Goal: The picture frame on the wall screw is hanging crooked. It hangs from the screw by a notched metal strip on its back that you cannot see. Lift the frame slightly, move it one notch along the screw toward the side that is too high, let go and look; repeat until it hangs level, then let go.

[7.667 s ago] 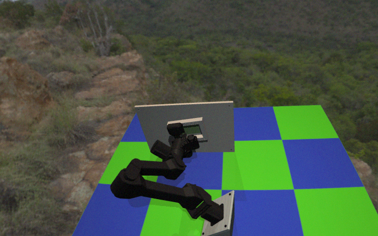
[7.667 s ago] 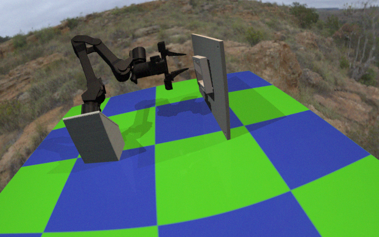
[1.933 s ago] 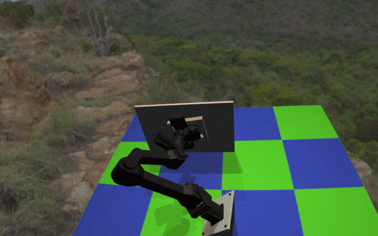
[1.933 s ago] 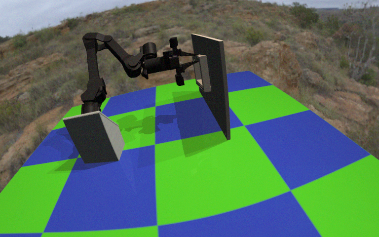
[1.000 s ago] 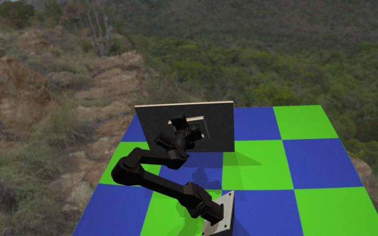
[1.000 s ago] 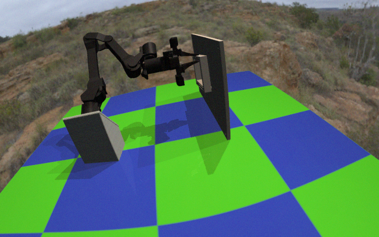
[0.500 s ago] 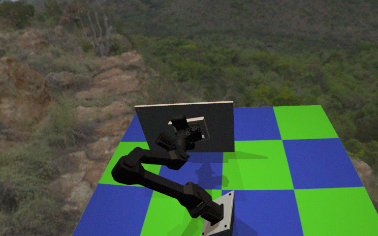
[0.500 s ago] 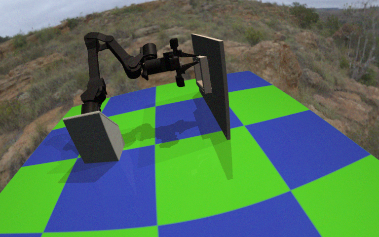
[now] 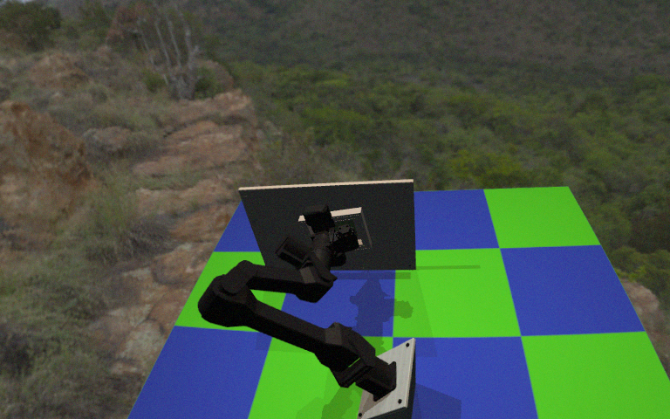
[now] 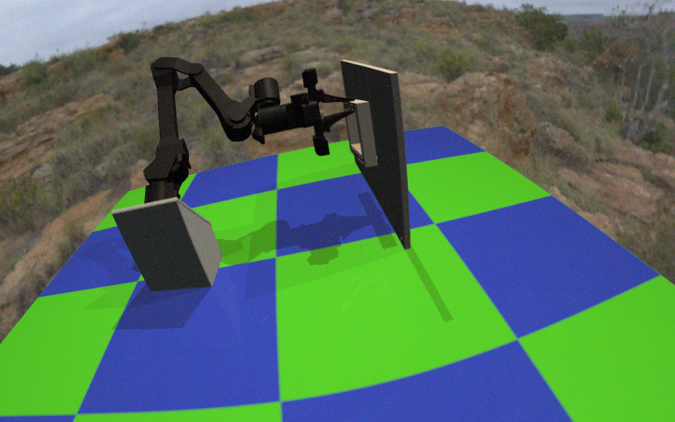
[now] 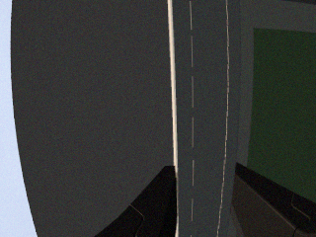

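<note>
The picture frame hangs on the dark upright wall panel. It has a pale rim and a dark green picture. My gripper reaches out level to the wall and is shut on the frame's top bar, one finger above it and one below. The arm hides the frame's left part in the top view. I cannot tell from these views how level the frame is. The screw and the notched strip are hidden behind the frame.
The arm stands on a tilted grey base block near the front of the blue and green checkered floor. The wall panel stands upright on the floor. Rocky hillside lies beyond the floor's edges.
</note>
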Tool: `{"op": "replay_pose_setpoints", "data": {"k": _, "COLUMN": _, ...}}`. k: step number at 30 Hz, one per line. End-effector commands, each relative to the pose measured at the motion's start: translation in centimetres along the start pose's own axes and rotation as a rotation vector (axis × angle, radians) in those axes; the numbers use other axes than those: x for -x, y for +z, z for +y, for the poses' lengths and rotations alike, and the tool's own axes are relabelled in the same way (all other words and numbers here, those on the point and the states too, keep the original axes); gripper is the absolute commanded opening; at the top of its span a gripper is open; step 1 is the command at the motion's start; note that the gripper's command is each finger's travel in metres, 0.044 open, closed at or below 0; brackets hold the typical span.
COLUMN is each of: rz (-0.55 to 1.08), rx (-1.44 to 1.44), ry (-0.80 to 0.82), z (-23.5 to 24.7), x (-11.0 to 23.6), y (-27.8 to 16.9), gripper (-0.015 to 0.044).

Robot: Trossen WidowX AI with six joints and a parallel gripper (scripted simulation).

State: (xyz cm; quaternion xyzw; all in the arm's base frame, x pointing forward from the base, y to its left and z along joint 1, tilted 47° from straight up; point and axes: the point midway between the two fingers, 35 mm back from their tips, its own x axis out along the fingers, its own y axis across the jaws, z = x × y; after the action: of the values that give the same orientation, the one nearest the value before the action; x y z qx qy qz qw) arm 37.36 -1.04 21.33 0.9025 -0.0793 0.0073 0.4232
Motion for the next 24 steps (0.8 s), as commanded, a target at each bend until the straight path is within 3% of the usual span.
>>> {"op": "replay_pose_setpoints", "data": {"k": 1, "rz": 0.001, "rx": 0.000, "ry": -0.001, "z": 0.02, "x": 0.00, "y": -0.01, "gripper": 0.0000}}
{"op": "replay_pose_setpoints", "data": {"k": 24, "rz": 0.001, "rx": -0.105, "ry": 0.000, "z": -0.15, "x": -0.02, "y": 0.02, "gripper": 0.0000}}
